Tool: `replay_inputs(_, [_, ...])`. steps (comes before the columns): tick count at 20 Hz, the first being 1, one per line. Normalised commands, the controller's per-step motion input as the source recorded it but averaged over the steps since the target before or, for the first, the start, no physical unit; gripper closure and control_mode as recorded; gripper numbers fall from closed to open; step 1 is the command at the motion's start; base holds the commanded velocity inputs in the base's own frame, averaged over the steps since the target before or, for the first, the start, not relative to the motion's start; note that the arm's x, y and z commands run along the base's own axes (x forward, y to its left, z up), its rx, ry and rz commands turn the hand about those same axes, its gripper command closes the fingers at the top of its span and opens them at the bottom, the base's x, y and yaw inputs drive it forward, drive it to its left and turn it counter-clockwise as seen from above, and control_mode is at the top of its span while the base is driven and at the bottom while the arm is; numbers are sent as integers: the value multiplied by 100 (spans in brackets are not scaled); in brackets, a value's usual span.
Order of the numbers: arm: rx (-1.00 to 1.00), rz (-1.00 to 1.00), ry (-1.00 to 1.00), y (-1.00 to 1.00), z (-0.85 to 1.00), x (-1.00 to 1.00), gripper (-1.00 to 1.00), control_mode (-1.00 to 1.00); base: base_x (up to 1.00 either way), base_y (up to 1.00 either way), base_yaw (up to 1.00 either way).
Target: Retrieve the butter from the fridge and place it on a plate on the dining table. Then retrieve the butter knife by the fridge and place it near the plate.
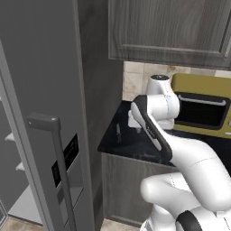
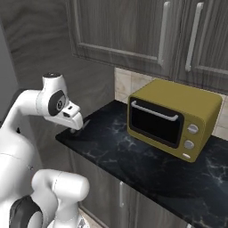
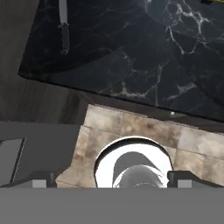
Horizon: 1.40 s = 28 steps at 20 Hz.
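While gripper point(image 3: 112, 179) hangs spread wide above the floor, butter knife point(image 3: 64, 27) lies on tabletop point(image 3: 144, 52) by fridge point(image 1: 40, 113)

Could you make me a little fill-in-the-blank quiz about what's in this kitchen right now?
1. The thin dark grey butter knife lies on the glossy black marble ____.
2. The boxy microwave on that counter is coloured ____.
3. The door of the tall grey fridge stands ____.
4. The fingers of the pincer stand ____, holding nothing.

Missing words: counter; yellow; open; open
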Motion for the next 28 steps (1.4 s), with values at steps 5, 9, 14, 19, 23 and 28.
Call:
replay_inputs(5, [0,-10,0,0,-24,73,-100,-100,0,0,0])
replay_inputs(9, [5,1,0,0,-22,54,-100,-100,0,0,0])
replay_inputs(14, [3,5,0,0,-39,42,-100,-100,0,0,0])
replay_inputs(19, [0,7,1,15,-59,44,-100,-100,0,0,0])
replay_inputs(23, [0,6,2,29,-41,54,-100,-100,0,0,0])
replay_inputs(28, [0,2,4,14,-23,59,-100,-100,0,0,0])
